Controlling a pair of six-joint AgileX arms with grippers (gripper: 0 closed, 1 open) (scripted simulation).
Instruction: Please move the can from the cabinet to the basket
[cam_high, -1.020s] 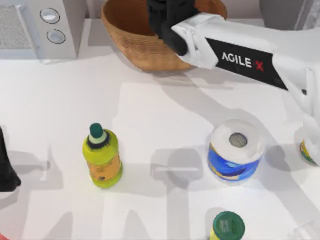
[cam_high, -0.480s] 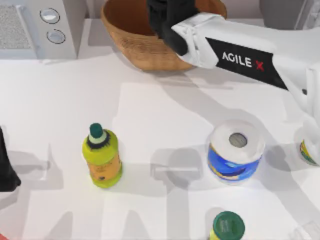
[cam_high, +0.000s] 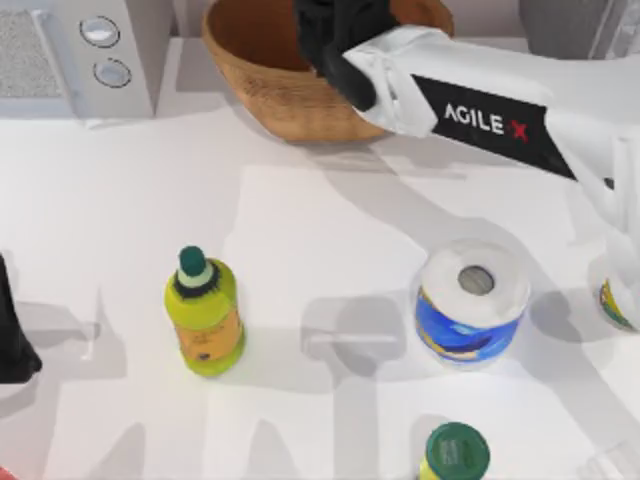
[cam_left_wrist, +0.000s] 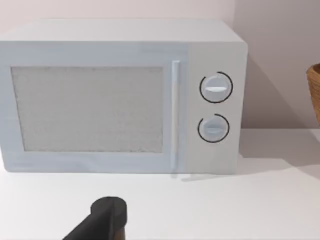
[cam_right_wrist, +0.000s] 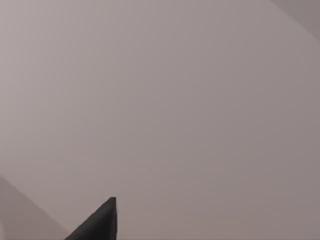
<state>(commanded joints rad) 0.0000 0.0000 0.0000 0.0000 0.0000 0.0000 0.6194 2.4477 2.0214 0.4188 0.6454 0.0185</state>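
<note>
Leftward, the left gripper (cam_high: 12, 345) is parked at the table's left edge, well apart from the basket (cam_high: 270, 95); whether it is clenched or released cannot be told. Further right, the right gripper (cam_high: 335, 35) is held over the basket's bowl, clearly the nearer tool. Its grasp cannot be told, and the can's place cannot be made out, so a drop straight down is judged the deciding relation.

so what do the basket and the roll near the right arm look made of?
The tan-brown bowl-shaped basket: solid wood by the look, matte, with ribbed rings on its wall. The white roll with a blue printed wrapper: likely soft paper around a grey core, wrapper slightly glossy.
</note>
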